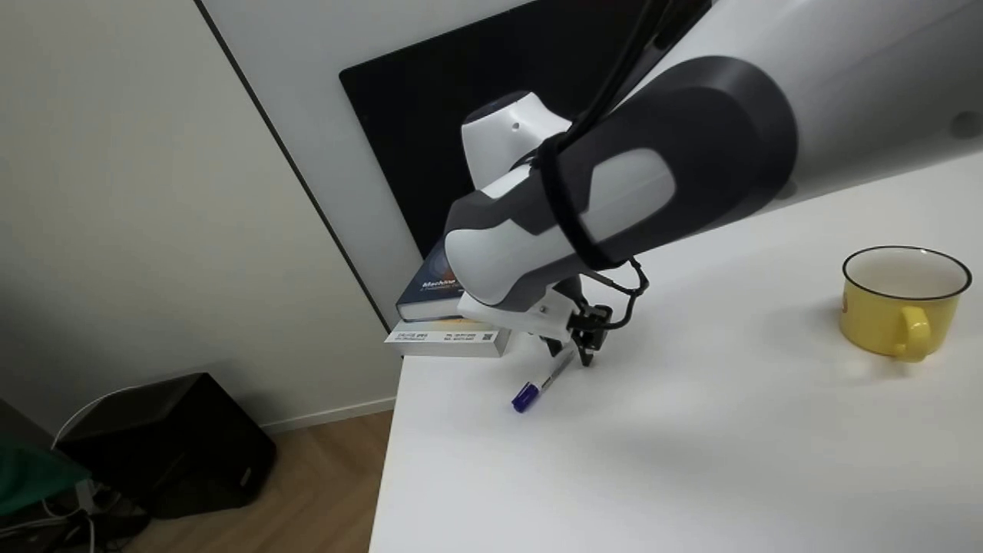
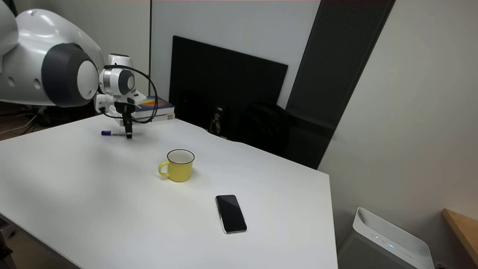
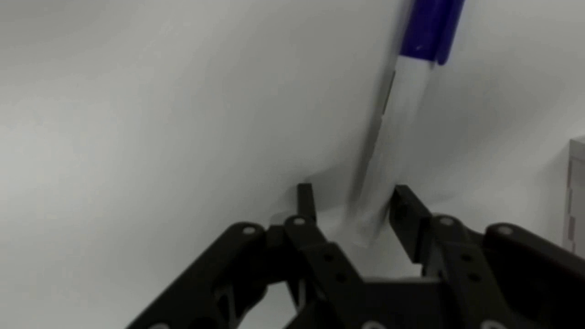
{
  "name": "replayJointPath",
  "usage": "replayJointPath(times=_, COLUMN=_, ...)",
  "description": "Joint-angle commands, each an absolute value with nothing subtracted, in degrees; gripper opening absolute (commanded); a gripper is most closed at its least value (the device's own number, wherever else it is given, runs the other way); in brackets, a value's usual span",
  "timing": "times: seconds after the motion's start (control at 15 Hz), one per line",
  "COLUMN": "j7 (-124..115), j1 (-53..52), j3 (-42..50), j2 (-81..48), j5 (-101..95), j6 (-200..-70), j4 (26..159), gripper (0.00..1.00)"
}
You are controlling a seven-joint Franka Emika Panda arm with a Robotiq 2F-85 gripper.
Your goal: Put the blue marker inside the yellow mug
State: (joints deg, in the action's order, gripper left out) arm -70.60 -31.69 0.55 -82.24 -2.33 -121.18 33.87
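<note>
The blue marker [image 1: 545,380] lies flat on the white table, with a whitish barrel and a dark blue cap. It also shows in an exterior view [image 2: 107,133] and in the wrist view [image 3: 404,100]. My gripper [image 1: 570,355] is low at the table over the barrel end. In the wrist view my gripper [image 3: 353,194] is open, with the barrel's end between its fingers. The barrel is nearer the right finger; whether they touch I cannot tell. The yellow mug [image 1: 891,319] stands upright, apart from my gripper. It also shows in an exterior view [image 2: 180,172].
Stacked books [image 1: 453,342] stand close beside my gripper, also in an exterior view [image 2: 158,110]; a pale edge [image 3: 577,187] shows in the wrist view. A phone [image 2: 230,213] lies beyond the mug. A black monitor [image 2: 224,71] stands behind the table [image 2: 280,239].
</note>
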Motion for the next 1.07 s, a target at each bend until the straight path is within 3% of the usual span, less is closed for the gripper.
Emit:
replayJointPath(times=0.0, j7=-70.7, j1=-31.0, j3=0.6, j2=-83.1, j5=-2.1, j6=-119.5, j4=31.4, gripper=0.19)
replayJointPath(times=0.13, j7=-70.9, j1=-30.5, j3=0.7, j2=-83.1, j5=-2.1, j6=-119.4, j4=31.5, gripper=0.05)
replayJointPath(times=0.27, j7=-71.1, j1=-29.8, j3=0.7, j2=-83.0, j5=-2.0, j6=-119.3, j4=31.6, gripper=0.01)
replayJointPath(times=1.0, j7=-71.9, j1=-28.9, j3=4.4, j2=-79.8, j5=-4.8, j6=-116.8, j4=30.9, gripper=0.04)
